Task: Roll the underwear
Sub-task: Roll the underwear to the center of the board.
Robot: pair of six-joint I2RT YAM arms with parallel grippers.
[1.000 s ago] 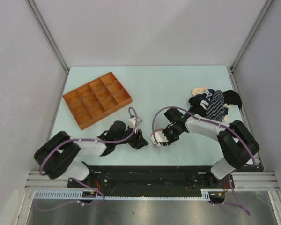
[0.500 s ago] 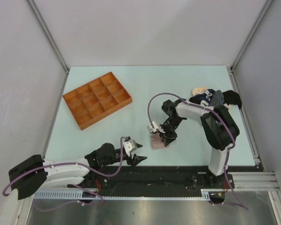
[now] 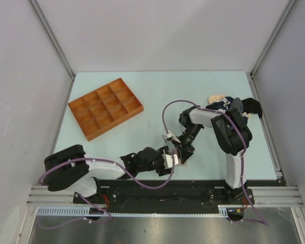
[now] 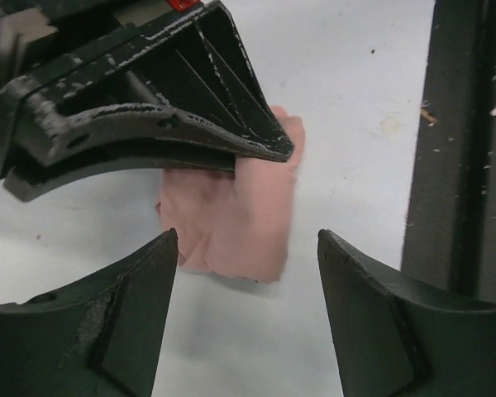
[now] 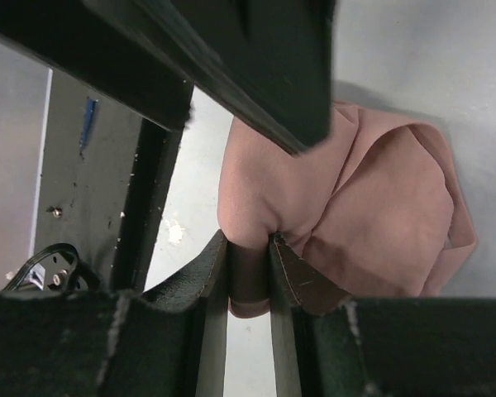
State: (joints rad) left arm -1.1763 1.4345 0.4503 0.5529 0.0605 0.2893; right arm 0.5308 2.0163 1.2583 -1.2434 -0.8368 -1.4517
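Pale mint tabletop [image 3: 157, 91], grey wall panels [image 3: 157, 30] on 3 sides. Black base rail [image 3: 162, 190] along near edge. Orange compartmented plastic tray [image 3: 105, 107] sits rear-L, well apart from the mixed pile of navy-striped, black & cream underwear [image 3: 229, 104] rear-R. Small pink-beige cloth garment [image 4: 231, 219] lies front-centre nr the rail. R gripper [image 5: 248, 248] pinches a fold of it. L gripper [image 4: 248, 240] is just beside it, jaws wide, holding nothing.

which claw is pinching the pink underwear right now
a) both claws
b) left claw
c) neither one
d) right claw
d: the right wrist view shows the right claw with a fold of the pink underwear squeezed between its fingers, while the left claw stands wide open and grips nothing.
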